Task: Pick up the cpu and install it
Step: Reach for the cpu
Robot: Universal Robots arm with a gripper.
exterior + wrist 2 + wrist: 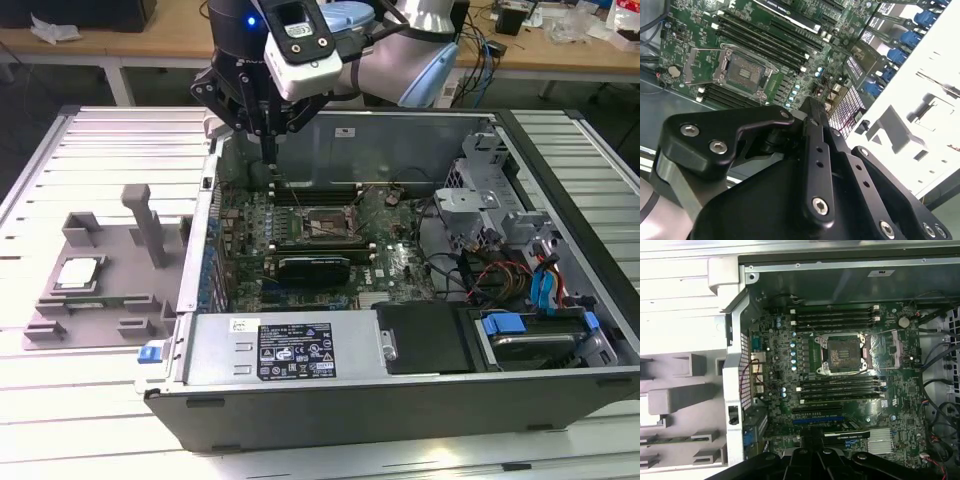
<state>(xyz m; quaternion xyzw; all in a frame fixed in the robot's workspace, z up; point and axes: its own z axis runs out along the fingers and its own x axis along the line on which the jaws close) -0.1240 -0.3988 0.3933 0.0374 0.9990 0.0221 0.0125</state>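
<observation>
Exterior view: the fingers of the gripper point straight down and are drawn together to a narrow tip with nothing between them. They hang above the motherboard inside the open computer case, near the case's far wall and toward the exterior view's left of the socket frame. In the second wrist view the gripper appears as one dark bar flanked by its black linkages, with the socket frame well beyond the tip and its central contact field uncovered. In the first wrist view the socket frame sits between two banks of long black memory slots.

The long black expansion card lies just on the near side of the socket frame in the exterior view. A power supply with a printed label runs along the near wall of the case.

The cpu lies flat, silvery top upward, in a recess of the grey tray. The tray rests on the slatted counter to the exterior view's left of the case, well apart from the gripper. An upright grey post rises from the tray between the cpu and the case.
</observation>
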